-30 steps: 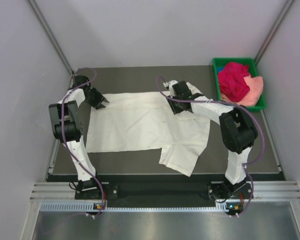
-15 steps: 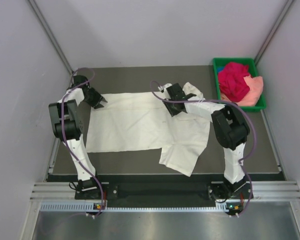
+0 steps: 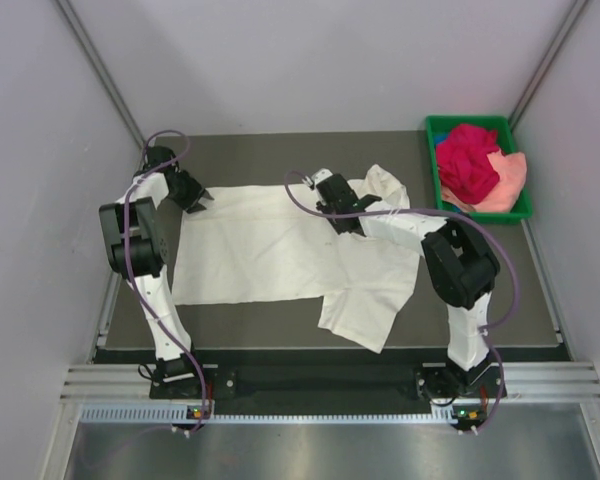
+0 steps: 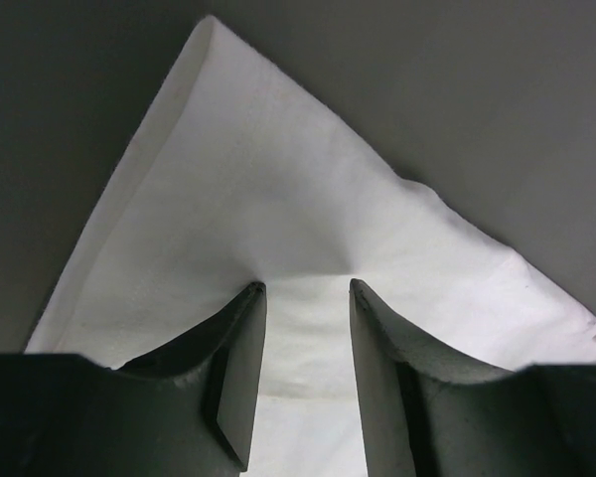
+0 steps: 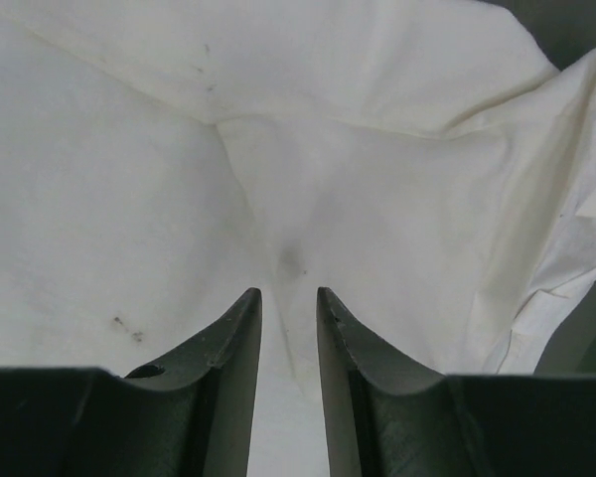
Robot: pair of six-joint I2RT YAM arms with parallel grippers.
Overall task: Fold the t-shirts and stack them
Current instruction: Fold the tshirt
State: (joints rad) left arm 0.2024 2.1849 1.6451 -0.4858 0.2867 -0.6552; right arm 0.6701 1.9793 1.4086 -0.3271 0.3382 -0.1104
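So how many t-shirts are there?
4: a cream-white cloth t-shirt spread on the table, a magenta-red one, a peach-pink one and a blue one bunched in the green plastic tray; others may hide beneath.

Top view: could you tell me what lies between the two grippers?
In the top view, only the cream-white t-shirt lies between left gripper and right gripper.
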